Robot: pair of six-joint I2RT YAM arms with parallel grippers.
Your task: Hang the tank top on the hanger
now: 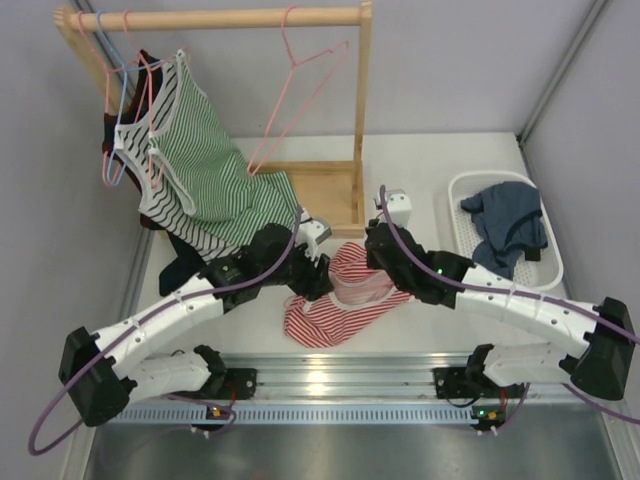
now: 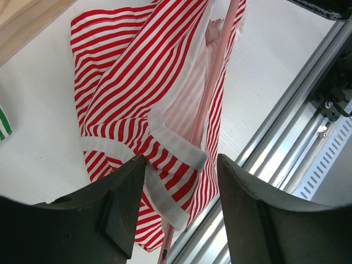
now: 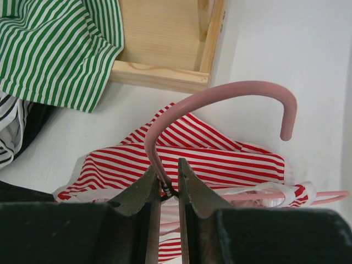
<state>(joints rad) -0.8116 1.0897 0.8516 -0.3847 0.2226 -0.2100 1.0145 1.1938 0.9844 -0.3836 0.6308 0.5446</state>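
Overhead, the small red-and-white striped tank top (image 1: 335,298) hangs crumpled mid-frame between left gripper (image 1: 314,280) and right gripper (image 1: 373,244). Left wrist: jaws spread over its white trim, a thin pink wire hanger (image 2: 215,91) threading the folds. Right wrist: jaws pinch the hanger's neck below the hook. Dressing looks under way; next, the left likely clamps trim and pulls it over a shoulder.

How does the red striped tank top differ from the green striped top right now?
The tank top has red stripes, the green striped top green ones. The tank top hangs on the hanger held by the right gripper; the green striped top hangs from the wooden rack. Both are striped with white.
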